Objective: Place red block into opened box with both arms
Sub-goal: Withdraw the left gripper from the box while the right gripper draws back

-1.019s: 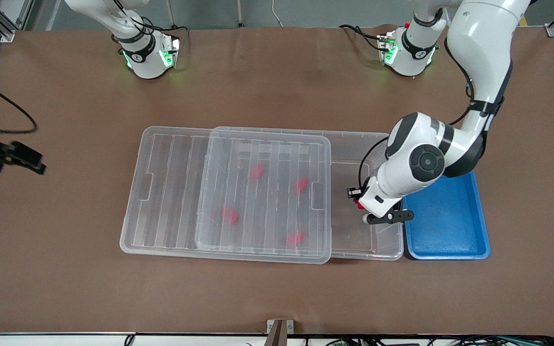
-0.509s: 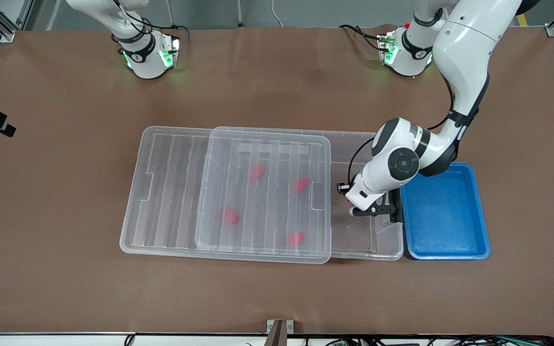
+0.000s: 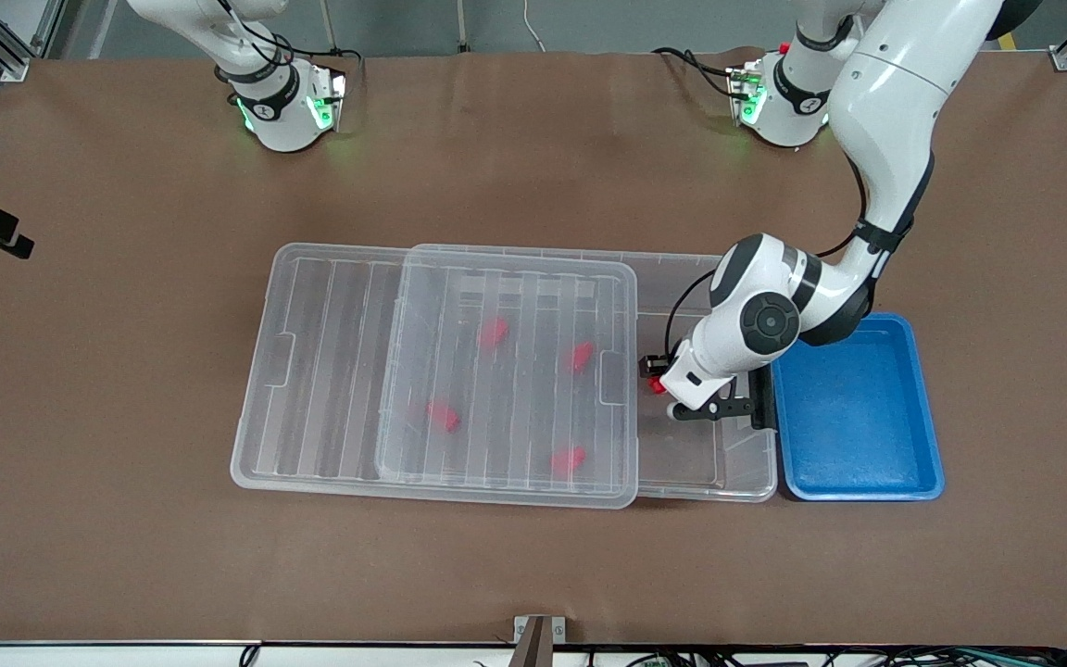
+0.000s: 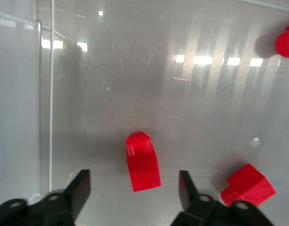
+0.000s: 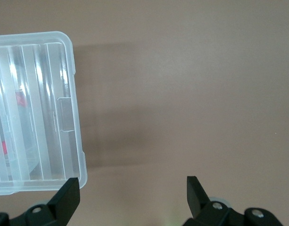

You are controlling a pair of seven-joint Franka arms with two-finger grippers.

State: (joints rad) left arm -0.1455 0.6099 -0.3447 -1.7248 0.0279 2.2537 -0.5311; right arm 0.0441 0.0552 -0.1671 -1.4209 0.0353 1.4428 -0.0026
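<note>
The clear box (image 3: 739, 489) lies mid-table. Its ribbed lid (image 3: 330, 371) is slid toward the right arm's end, so the end beside the blue tray is uncovered. My left gripper (image 4: 133, 176) hangs open over that uncovered end. A red block (image 4: 142, 162) (image 3: 656, 383) lies on the box floor under the jaws, touching neither finger. Several more red blocks (image 3: 494, 332) lie in the box under the lid. My right gripper (image 5: 133, 186) is open and holds nothing. It waits over bare table off the lid's end at the right arm's end of the table.
A blue tray (image 3: 858, 417) stands against the box at the left arm's end, with nothing in it. A black clip handle (image 3: 760, 398) sits on the box's end wall beside the left hand. Brown table surrounds the box.
The left gripper carried the red block farther over the uncovered end of the box, then opened and let it go. The right gripper drew back toward the table's end.
</note>
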